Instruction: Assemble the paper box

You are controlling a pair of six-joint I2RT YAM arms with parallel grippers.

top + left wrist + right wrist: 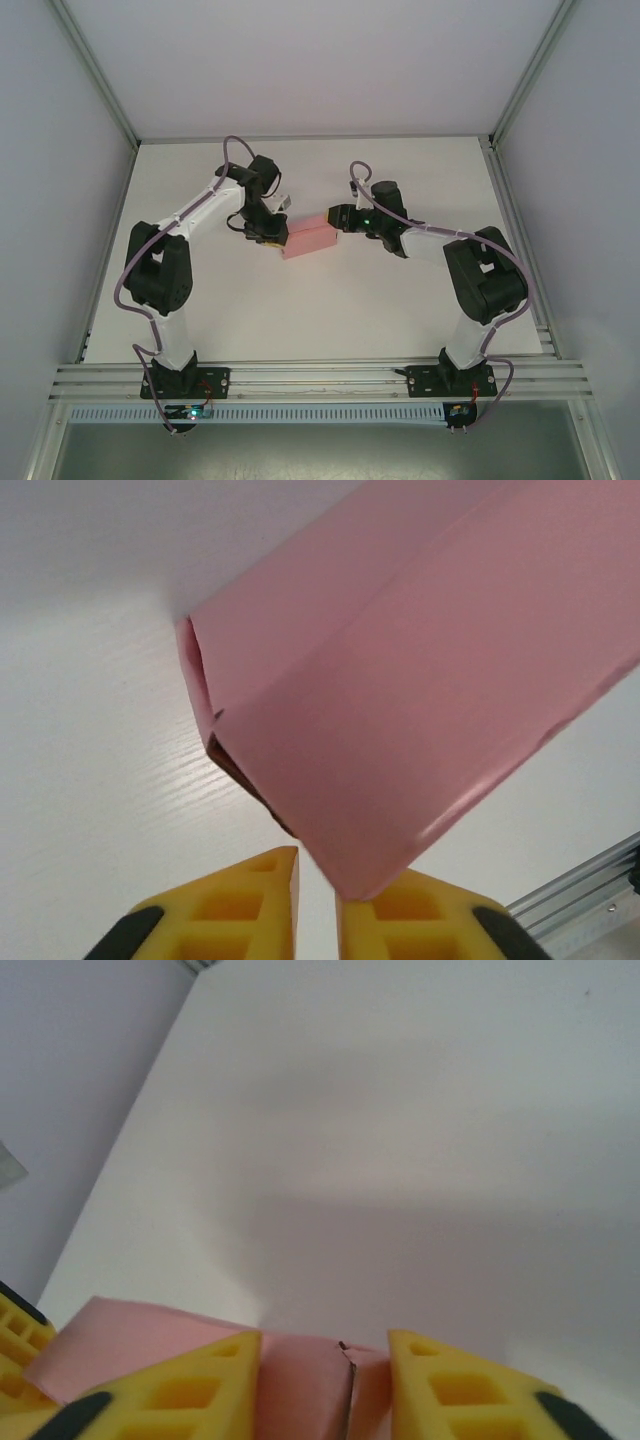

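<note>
Paper box (308, 241) — above the desk (400, 310), between my tools. Likely light, easily crushed; take by folded edges. Left tool (316, 905) nearly closed at its corner, right tool (325, 1370) astride its end — which of them grips, I cannot tell.

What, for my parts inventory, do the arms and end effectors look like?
Left arm and right arm: white links, black joint housings, purple cables looped alongside. Left end effector and right end effector have yellow latticed fingers with black patches. Green light on right wrist.
</note>
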